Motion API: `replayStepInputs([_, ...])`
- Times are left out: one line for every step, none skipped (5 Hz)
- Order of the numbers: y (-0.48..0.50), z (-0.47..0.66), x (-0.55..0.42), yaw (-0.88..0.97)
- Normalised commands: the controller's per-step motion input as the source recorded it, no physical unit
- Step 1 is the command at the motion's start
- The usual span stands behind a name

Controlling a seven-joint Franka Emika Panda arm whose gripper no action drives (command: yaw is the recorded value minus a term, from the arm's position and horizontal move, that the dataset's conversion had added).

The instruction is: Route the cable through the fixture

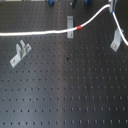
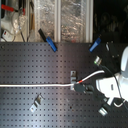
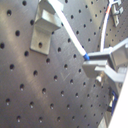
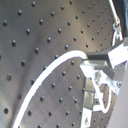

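The white cable (image 1: 35,33) runs from the first exterior view's left edge past a grey upright fixture (image 1: 70,23). Its red tape band (image 1: 78,26) sits just beyond the fixture, then the cable rises toward the top right. In the second exterior view the cable (image 2: 35,85) reaches the fixture (image 2: 73,76) beside the white arm (image 2: 114,84). In the first wrist view the cable (image 3: 72,37) arcs over bare board and ends in my gripper (image 3: 95,62). In the second wrist view my gripper (image 4: 92,65) is shut on the cable (image 4: 50,67). Whether the cable sits inside the fixture's slot I cannot tell.
Two more grey fixtures stand on the black perforated board, one at the first exterior view's left (image 1: 20,53) and one at its right (image 1: 116,40) beside a second cable strand (image 1: 120,27). Blue clamps (image 2: 51,45) (image 2: 95,45) lie at the board's far edge.
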Motion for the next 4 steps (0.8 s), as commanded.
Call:
replayStepInputs([0.299, -0.02, -0.378, 0.21])
replayStepInputs([-0.003, 0.00, -0.028, 0.00])
replayStepInputs([0.031, 0.01, -0.615, 0.00])
replayStepInputs([0.028, 0.01, -0.403, 0.00])
